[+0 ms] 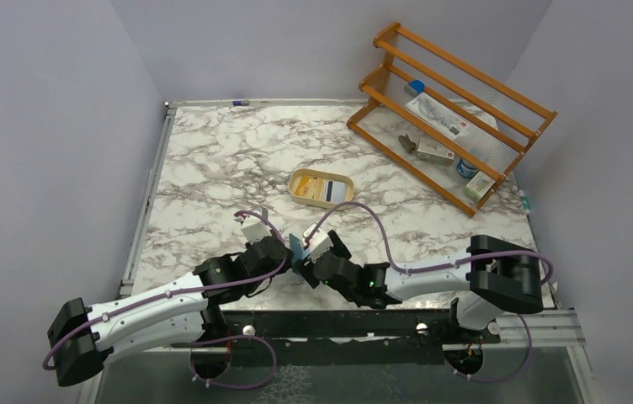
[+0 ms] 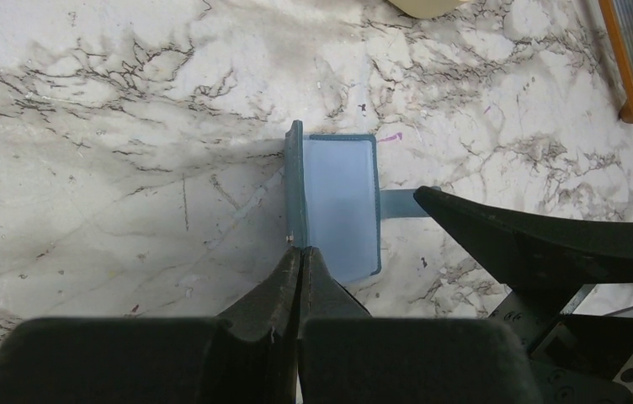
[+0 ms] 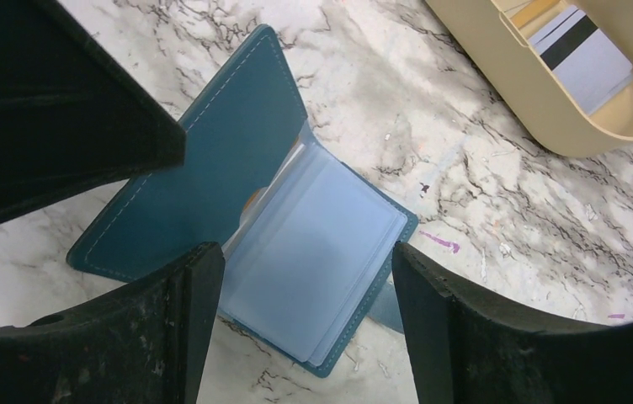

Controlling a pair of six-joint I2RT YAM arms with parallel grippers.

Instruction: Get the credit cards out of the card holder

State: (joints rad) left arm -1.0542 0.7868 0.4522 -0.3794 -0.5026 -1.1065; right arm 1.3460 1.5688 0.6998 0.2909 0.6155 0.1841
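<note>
Card holder (image 3: 296, 202): teal, lying open on marble table (image 3: 481, 202); cover pinched in left gripper (image 2: 300, 254); right gripper (image 3: 303, 252) spread astride pale pockets; credit cards (image 3: 578, 42) in tan dish (image 3: 498, 76).

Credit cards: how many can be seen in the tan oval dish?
2: a yellow-orange card in the left of the tan dish, a pale dark-striped card in its right; more may hide beneath.

I'm counting one card holder (image 3: 296, 244) lying open on the counter (image 1: 212, 168), and one tan oval dish (image 1: 300, 192) beyond it. In the dish I'm making out two credit cards (image 1: 330, 190), though from overhead it's hard to be sure none is stacked beneath. I'm also seeing one wooden rack (image 1: 465, 84) at the far right. I'm working two grippers here: the left gripper (image 2: 300, 252) and the right gripper (image 3: 305, 265).
</note>
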